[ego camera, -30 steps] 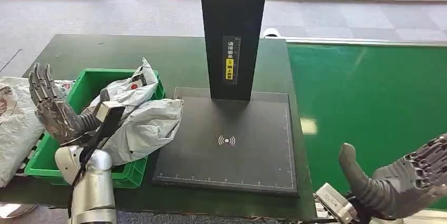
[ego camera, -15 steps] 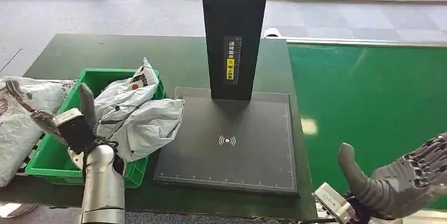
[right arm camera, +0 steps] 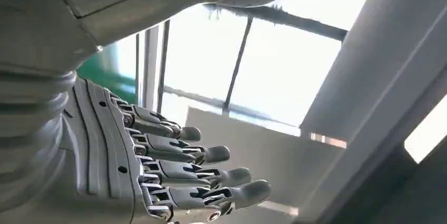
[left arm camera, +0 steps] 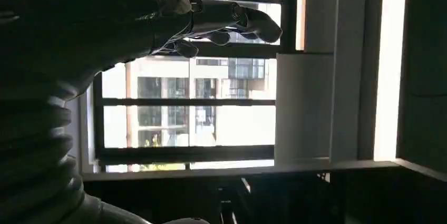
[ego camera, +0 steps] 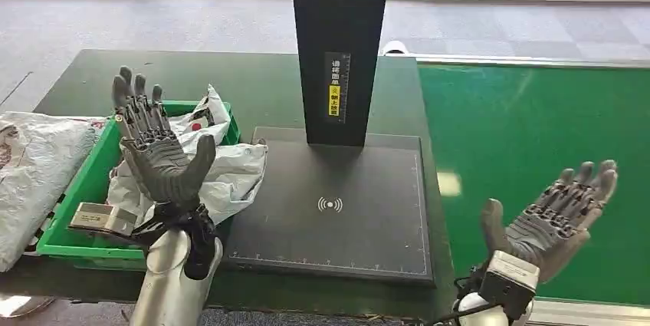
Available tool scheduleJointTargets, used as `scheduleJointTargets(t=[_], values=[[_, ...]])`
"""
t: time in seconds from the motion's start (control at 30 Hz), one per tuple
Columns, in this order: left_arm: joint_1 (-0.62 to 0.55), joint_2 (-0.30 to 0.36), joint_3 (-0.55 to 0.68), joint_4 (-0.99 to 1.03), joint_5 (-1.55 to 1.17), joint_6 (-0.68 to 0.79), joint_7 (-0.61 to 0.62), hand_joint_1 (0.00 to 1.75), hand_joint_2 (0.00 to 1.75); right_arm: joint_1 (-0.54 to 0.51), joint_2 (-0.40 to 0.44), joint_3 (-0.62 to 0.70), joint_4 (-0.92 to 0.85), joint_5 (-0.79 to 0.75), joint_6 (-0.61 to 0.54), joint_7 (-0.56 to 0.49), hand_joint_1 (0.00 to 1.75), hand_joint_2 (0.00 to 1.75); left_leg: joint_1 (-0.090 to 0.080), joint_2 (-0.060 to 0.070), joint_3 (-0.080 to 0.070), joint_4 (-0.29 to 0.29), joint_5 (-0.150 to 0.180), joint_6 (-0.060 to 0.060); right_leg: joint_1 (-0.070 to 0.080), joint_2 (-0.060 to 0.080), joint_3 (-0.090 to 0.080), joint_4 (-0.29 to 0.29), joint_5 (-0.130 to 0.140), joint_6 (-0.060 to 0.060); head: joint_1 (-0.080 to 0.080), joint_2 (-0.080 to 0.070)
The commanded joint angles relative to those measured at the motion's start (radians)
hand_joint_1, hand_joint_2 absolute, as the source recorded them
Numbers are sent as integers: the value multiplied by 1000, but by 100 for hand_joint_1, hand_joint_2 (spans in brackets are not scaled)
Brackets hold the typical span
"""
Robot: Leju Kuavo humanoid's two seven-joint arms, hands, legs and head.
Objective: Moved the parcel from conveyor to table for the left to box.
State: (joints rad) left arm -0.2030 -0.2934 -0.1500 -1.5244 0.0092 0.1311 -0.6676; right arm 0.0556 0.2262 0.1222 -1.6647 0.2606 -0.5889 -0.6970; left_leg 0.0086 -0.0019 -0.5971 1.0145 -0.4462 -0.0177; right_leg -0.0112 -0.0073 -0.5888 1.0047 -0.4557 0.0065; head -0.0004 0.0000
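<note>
A grey plastic parcel (ego camera: 213,165) lies in the green box (ego camera: 86,188) at the left of the table, spilling over its right rim. My left hand (ego camera: 157,149) is raised palm up in front of the box, fingers spread and holding nothing; the left wrist view has it (left arm camera: 174,18) dark against windows. My right hand (ego camera: 556,218) is lifted palm up over the green conveyor (ego camera: 536,157), fingers apart and empty, and it (right arm camera: 158,171) appears against windows in the right wrist view.
A black scanning pad (ego camera: 337,203) with a tall black post (ego camera: 337,42) sits at the table's centre. Another grey bag (ego camera: 31,172) lies left of the box. The dark green table (ego camera: 253,80) stretches behind.
My left hand has swung from beside the box up to a palm-up pose in front of it. My right hand has turned and risen with its fingers spread.
</note>
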Motion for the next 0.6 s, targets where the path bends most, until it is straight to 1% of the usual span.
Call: scheduleJointTargets(t=[0.03, 0.13, 0.2, 0.23, 0.27, 0.3, 0.33, 0.4, 0.43, 0.47, 0.5, 0.53, 0.57, 0.6], values=[[-39, 49, -203, 83, 7, -43, -31, 0, 175, -178, -45, 116, 373, 111, 59, -1, 0, 175, 1, 2, 4, -3, 1, 0, 1, 2, 3, -4, 2, 0, 0, 0], [-39, 49, -203, 83, 7, -43, -31, 0, 175, -178, -45, 116, 373, 111, 59, -1, 0, 175, 0, 1, 4, -3, 1, 0, 1, 1, 3, -3, 1, 0, 0, 0], [-54, 82, -261, 128, -21, 24, -31, 0, 175, -198, -39, 87, 434, 167, 48, -1, 0, 175, 0, 1, 4, -2, 1, 0, 1, 1, 3, -2, 1, 0, 0, 0], [-72, 109, -304, 164, 8, 54, -31, 0, 175, -206, -32, 61, 462, 210, 41, -1, 0, 175, 0, 2, 7, -6, 2, 0, 1, 2, 6, -7, 3, -1, 0, 0], [-97, 59, -283, 221, -30, 38, -31, 0, 175, -218, -33, 62, 487, 231, 17, -1, 0, 175, 0, 1, 7, -7, 2, 1, 1, 2, 6, -7, 3, -1, 0, 0], [-70, 104, -292, 189, -7, 29, -31, 0, 175, -219, -36, 50, 501, 249, 3, -1, 0, 175, 0, 0, 7, -8, 3, 1, 1, 0, 8, -8, 3, -1, 0, 0], [-84, 135, -346, 211, 25, 59, -31, 0, 175, -226, -37, 24, 531, 323, -28, 20, 0, 175, 0, 1, 7, -6, 2, 0, 1, 1, 7, -7, 2, -1, 0, 0], [-49, 135, -353, 205, 1, 15, -31, 0, 175, -240, -52, -20, 596, 418, -98, 55, 0, 175, 0, 1, 8, -8, 3, 1, 1, 2, 8, -9, 3, -1, 0, 0], [-21, 130, -371, 199, -19, 13, -31, 0, 175, -228, -53, -72, 599, 488, -109, 73, 0, 175, 0, 0, 7, -7, 3, 1, 1, 1, 6, -7, 3, -1, 0, 0], [3, 124, -383, 209, -23, -25, -31, 0, 175, -206, -35, -169, 576, 617, -109, 110, 0, 175, 0, -1, 5, -3, 1, 0, 0, -1, 5, -4, 1, 0, 0, 0], [13, 117, -396, 222, -32, -37, -31, 0, 175, -188, -20, -239, 555, 680, -109, 106, 0, 175, 0, -1, 6, -5, 2, 0, 0, 0, 5, -5, 1, 0, 0, 0], [13, 112, -403, 243, -40, -47, -31, 0, 175, -184, -18, -270, 558, 682, -109, 104, 0, 175, 0, -3, 8, -8, 2, 1, 0, -2, 9, -9, 2, 0, 0, 0], [9, 104, -408, 255, -44, -44, -31, 0, 175, -174, -30, -281, 553, 674, -109, 97, 0, 175, -1, -4, 6, -4, 1, 0, -1, -3, 6, -4, -1, 0, 0, 0], [3, 105, -412, 265, -42, -49, -31, 0, 175, -171, -25, -303, 540, 690, -109, 97, 0, 175, -1, -6, 8, -7, 2, 1, 0, -5, 9, -8, 0, 0, 0, 0]])
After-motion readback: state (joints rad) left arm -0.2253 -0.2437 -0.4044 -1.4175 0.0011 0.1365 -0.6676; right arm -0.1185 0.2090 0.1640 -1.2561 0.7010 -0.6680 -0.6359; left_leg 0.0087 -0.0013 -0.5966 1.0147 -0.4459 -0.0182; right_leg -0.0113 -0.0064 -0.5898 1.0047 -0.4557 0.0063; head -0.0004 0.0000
